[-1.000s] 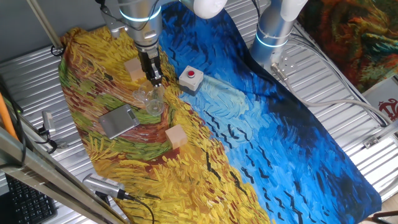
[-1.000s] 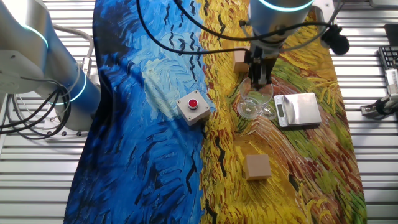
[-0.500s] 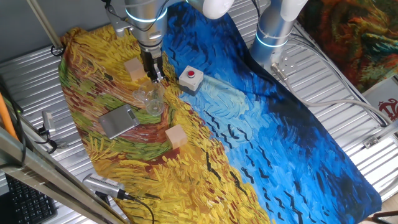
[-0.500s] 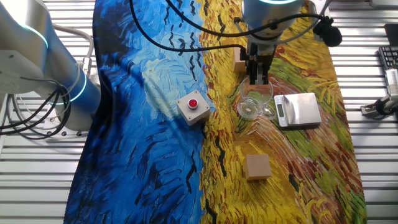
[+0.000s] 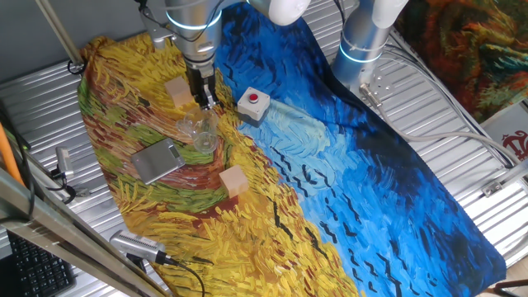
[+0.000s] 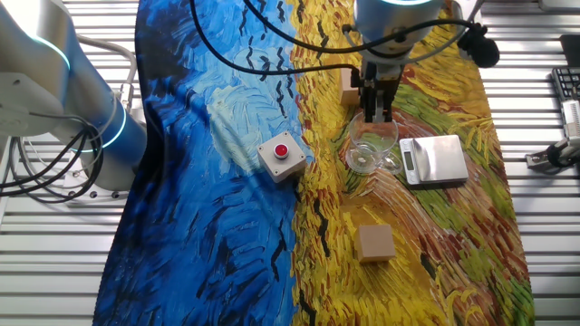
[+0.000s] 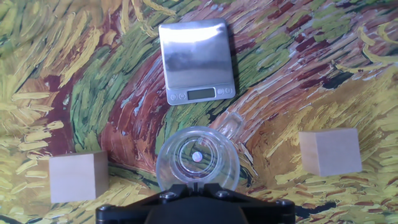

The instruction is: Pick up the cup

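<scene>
Table (image 5: 396, 206) draped in a blue-and-yellow painted cloth. End effector (image 5: 204, 101) hangs directly above the small clear colourless cup (image 7: 196, 160); fingers look close together, but open or clenched cannot be told. Cup stands upright on the yellow part of the cloth, apart from the end effector, between two tan wooden cubes (image 7: 79, 177), just beside the flat grey metal scale (image 7: 195, 61).

Clear cup (image 7: 197, 159) upright on cloth, round rim up.
</scene>
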